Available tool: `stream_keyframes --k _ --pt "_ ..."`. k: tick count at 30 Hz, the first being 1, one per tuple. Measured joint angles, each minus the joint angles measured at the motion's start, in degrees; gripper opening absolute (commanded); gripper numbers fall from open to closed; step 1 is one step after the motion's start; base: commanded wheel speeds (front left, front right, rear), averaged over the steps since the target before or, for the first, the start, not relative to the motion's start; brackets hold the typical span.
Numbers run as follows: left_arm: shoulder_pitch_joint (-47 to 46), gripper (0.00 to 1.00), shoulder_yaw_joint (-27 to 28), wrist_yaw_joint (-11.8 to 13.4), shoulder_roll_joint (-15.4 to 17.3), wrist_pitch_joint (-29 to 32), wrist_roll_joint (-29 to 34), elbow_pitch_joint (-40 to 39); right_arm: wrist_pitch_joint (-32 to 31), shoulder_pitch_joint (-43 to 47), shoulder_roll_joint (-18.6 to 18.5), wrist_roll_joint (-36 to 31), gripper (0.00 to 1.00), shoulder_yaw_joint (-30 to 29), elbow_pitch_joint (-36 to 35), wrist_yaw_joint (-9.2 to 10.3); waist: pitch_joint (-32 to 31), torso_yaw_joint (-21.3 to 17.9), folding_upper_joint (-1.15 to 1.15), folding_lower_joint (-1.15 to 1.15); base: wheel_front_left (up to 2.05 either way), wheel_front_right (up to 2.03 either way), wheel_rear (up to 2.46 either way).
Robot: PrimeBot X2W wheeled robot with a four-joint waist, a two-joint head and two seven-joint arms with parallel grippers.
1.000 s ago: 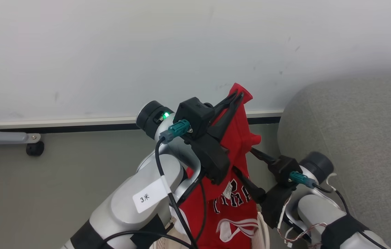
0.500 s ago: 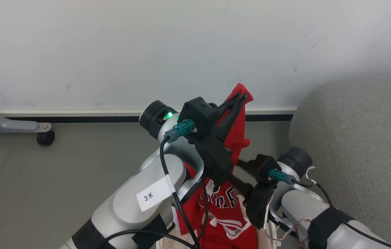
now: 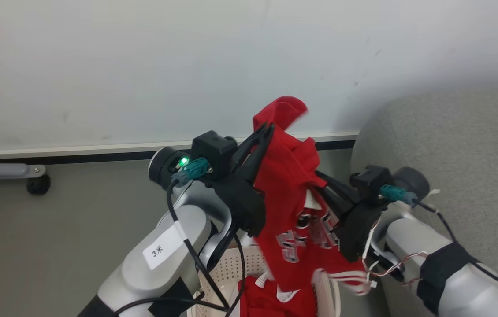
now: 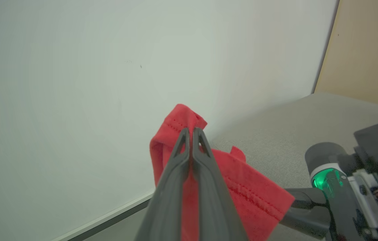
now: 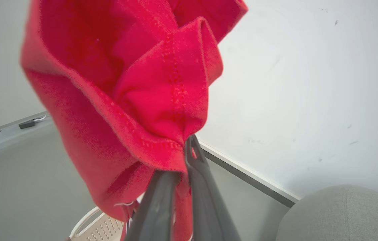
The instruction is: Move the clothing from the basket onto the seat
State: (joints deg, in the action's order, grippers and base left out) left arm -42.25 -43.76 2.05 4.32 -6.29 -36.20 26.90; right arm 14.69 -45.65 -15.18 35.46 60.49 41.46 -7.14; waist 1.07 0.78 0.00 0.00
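The left gripper (image 3: 268, 128) stays clamped on the red clothing (image 3: 291, 185), whose top fold now flops higher above the fingertips than a second ago (the head camera has shifted too). The garment hangs over the basket (image 3: 231, 264), where more of it lies. The right gripper (image 3: 321, 179) is pinched tight on its edge, near the seat (image 3: 451, 145).

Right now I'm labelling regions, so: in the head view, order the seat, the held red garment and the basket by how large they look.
1. seat
2. held red garment, nearer the camera
3. basket, largely hidden
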Motion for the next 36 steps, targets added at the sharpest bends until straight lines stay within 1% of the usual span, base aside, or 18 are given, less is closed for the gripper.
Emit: stream_keyframes --k 1,2,3,4,5,19,29,31,36 --pt "0.5 0.48 0.3 0.0 0.2 -0.2 -0.1 0.2 0.0 0.0 -0.5 0.4 0.00 -0.3 -0.1 -0.01 0.0 -0.4 0.00 0.00 0.00 0.00 0.00" --pt "1.1 0.47 0.4 0.0 0.3 -0.4 -0.1 0.4 0.0 -0.1 -1.0 0.5 0.00 -0.6 -0.2 0.00 0.0 -0.8 0.00 0.00 0.00 0.00 0.00" --pt "1.6 0.64 0.4 0.1 0.5 -0.6 -0.1 0.5 0.0 -0.3 -1.5 0.7 0.00 -1.0 -0.4 0.00 0.0 -1.1 0.00 0.00 0.00 0.00 0.00" --pt "2.0 0.64 0.5 0.1 0.7 -0.9 -0.1 0.6 0.0 -0.5 -2.1 1.0 0.00 -1.4 -0.5 -0.01 0.1 -1.5 0.00 0.00 0.00 0.00 0.00" --pt "2.5 1.00 0.7 0.4 0.8 -1.0 -0.3 0.7 0.0 -0.8 -2.6 1.3 0.00 -1.8 -0.5 0.00 0.1 -1.9 0.00 0.00 0.00 0.00 0.00" --pt "6.4 1.00 1.1 0.5 1.1 -4.6 -0.5 1.3 0.0 -3.0 -9.0 3.5 0.00 -6.4 -1.7 0.00 0.7 -5.8 0.00 0.00 0.00 0.00 0.00" --pt "10.1 1.00 -0.4 0.4 1.1 -5.9 -0.5 0.8 0.0 -3.0 -13.7 3.8 0.00 -10.3 -2.2 -0.01 1.5 -7.7 0.00 0.00 0.00 0.00 0.00" --pt "10.2 1.00 -0.7 0.1 1.1 -6.1 -0.5 0.7 0.0 -3.0 -14.3 3.8 0.00 -10.7 -2.1 0.00 1.7 -8.0 0.00 0.00 0.00 0.00 0.00" --pt "11.0 1.00 -1.1 -0.5 1.1 -6.5 -0.4 1.0 0.0 -3.2 -14.3 3.6 0.00 -10.7 -2.3 0.00 1.9 -9.2 0.00 0.00 0.00 0.00 0.00"
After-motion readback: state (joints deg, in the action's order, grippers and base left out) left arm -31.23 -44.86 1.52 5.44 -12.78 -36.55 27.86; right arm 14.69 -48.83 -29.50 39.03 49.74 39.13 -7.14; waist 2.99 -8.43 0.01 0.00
